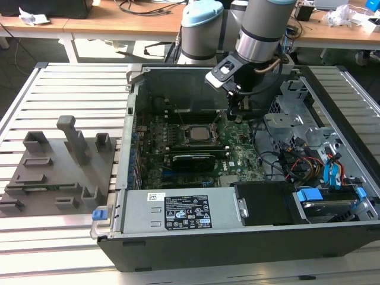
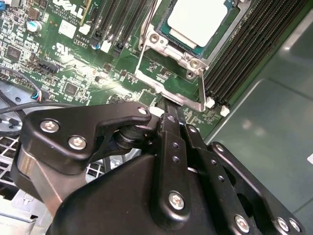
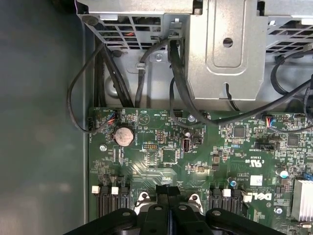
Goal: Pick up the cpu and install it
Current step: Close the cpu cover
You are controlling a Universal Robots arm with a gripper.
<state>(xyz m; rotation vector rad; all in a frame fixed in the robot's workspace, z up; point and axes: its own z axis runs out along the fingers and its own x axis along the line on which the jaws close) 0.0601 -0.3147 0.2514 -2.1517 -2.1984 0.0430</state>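
Gripper tips pressed together, empty, over motherboard. cpu in socket, top cut off. Chassis wall near.

Lab — slatted metal bench, cluttered wooden desks behind.

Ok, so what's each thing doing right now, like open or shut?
cpu: lying flat on the motherboard, top uncovered.
metal cover frame: swung open, off the cpu.
claw: shut, holding nothing, over the motherboard.
computer case: side panel off, insides showing.
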